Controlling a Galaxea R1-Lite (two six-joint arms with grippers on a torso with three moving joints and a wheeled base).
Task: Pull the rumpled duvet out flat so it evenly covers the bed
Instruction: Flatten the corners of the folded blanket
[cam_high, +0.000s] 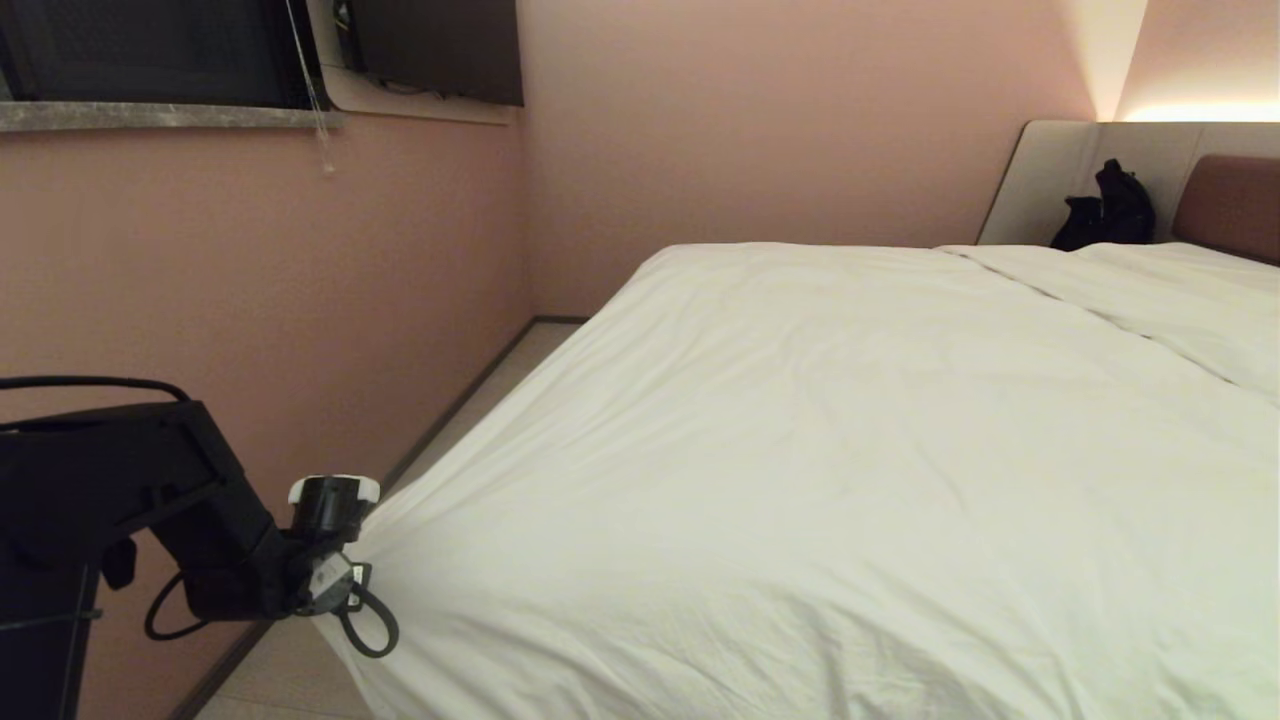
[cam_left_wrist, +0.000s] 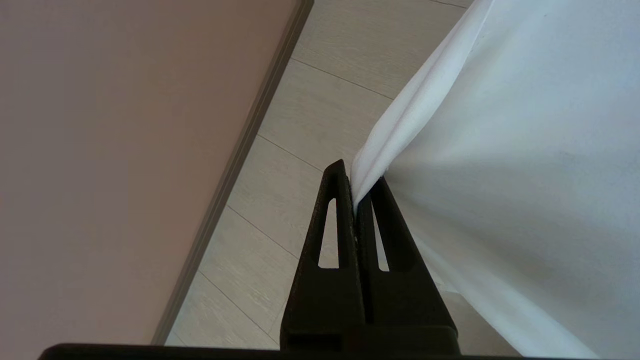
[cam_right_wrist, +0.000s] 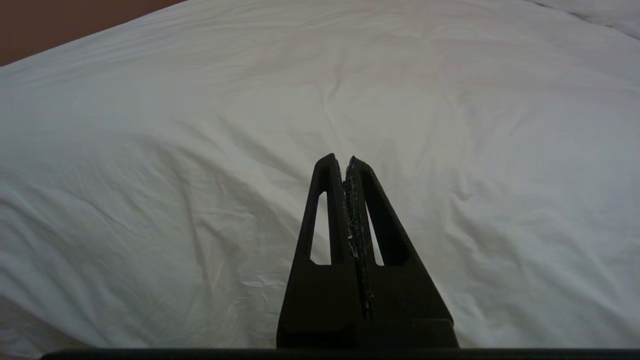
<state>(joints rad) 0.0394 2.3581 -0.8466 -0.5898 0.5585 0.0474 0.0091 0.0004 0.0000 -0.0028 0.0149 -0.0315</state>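
The duvet (cam_high: 820, 460) hides the bed's base, and the headboard (cam_high: 1235, 205) (reddish-brown) is cut off.

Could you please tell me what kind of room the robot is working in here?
Most likely a hotel-style bedroom: a wide bed under a white duvet, a black bag by the padded headboard, pink walls.
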